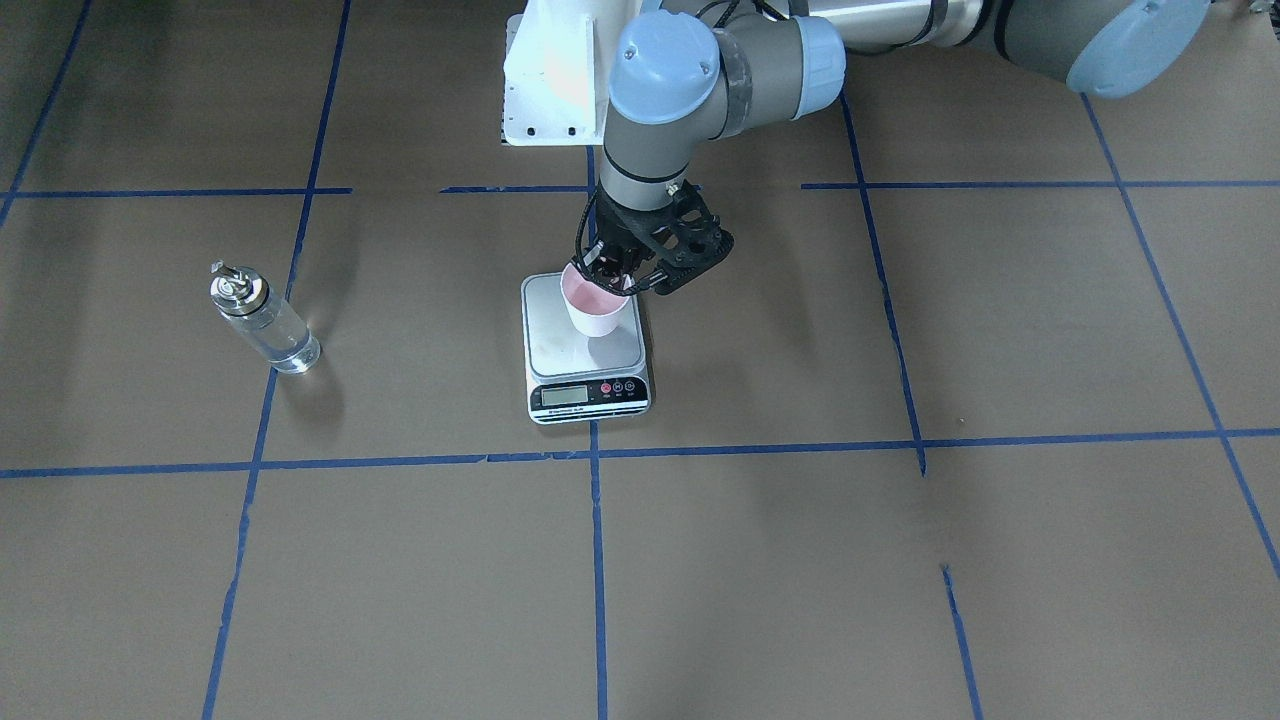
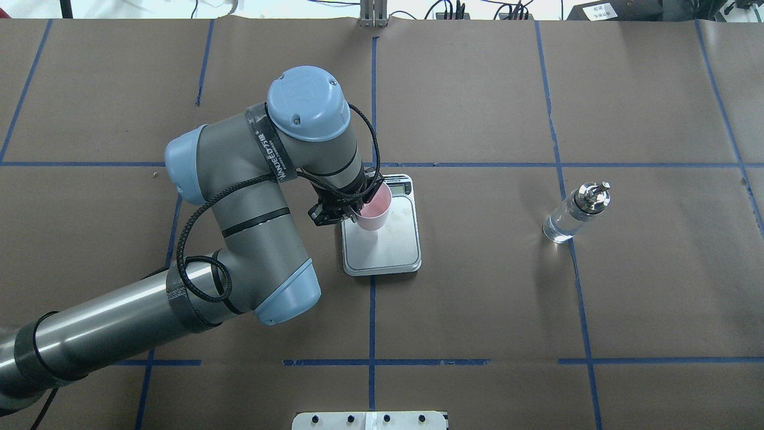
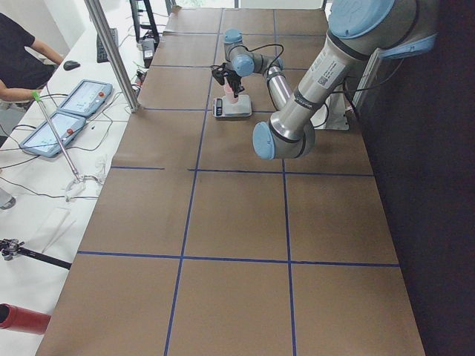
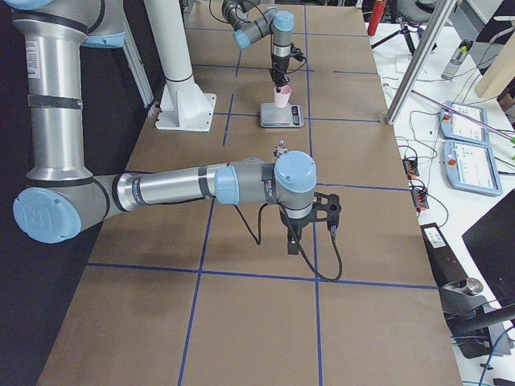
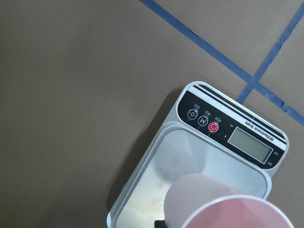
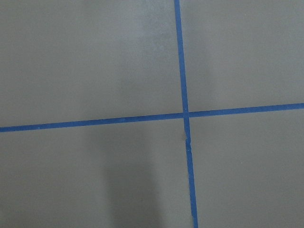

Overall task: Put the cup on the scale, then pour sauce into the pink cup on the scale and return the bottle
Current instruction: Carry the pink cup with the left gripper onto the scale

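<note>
The pale pink cup [image 1: 597, 312] [image 2: 375, 214] hangs slightly tilted over the back half of the scale [image 1: 560, 350] [image 2: 388, 254]. My left gripper [image 1: 612, 272] [image 2: 353, 206] is shut on the cup's rim. In the left wrist view the cup [image 5: 213, 202] fills the bottom edge above the steel platform [image 5: 156, 190]; whether its base touches is unclear. The clear bottle [image 1: 265, 322] [image 2: 576, 214] of colourless sauce stands upright, alone, far toward my right side. My right gripper [image 4: 294, 241] hovers over bare paper, shown only from the side, and is open.
Brown paper with blue tape lines [image 6: 183, 114] covers the table. The white arm pedestal [image 1: 548, 80] [image 4: 183, 108] stands behind the scale. A side table with tablets [image 3: 63, 115], a metal pole [image 3: 111, 52] and a seated person runs along the far edge.
</note>
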Controlling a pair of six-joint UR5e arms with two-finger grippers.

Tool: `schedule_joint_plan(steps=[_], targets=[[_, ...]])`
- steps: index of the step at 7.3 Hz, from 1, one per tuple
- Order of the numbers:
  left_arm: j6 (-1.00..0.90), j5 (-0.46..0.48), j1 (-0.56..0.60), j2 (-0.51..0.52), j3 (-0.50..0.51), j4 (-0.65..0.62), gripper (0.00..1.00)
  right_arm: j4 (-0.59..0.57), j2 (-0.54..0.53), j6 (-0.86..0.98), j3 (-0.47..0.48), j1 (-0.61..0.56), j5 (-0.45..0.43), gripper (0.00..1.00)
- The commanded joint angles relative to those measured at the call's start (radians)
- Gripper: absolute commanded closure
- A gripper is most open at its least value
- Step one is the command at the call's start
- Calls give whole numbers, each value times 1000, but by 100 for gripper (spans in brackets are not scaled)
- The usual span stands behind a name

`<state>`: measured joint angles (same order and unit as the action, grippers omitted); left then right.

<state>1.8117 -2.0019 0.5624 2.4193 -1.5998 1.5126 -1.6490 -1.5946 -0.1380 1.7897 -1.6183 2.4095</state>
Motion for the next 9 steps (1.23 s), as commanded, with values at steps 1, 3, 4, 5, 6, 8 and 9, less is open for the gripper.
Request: schedule_joint_plan(steps=[1, 3, 4, 5, 6, 8, 9], targets=[[2, 2, -12, 17, 56, 39, 100, 0, 1, 0, 0, 0, 6, 0], [-2, 2, -15, 17, 72, 54, 100, 0, -1, 0, -1, 0, 19, 0], [-12, 0, -15, 15, 72, 54, 80, 0, -1, 0, -1, 0, 19, 0], [-44, 3, -15, 11, 69, 52, 1, -3, -1, -2, 0, 0, 26, 0], [-58, 3, -15, 9, 60, 51, 0, 0, -1, -2, 2, 0, 49, 0], [-92, -2, -12, 1, -65, -45, 0, -3, 2, -3, 29, 0, 69, 0], [-185, -2, 13, 0, -163, -178, 0, -3, 4, -20, 51, 0, 65, 0]])
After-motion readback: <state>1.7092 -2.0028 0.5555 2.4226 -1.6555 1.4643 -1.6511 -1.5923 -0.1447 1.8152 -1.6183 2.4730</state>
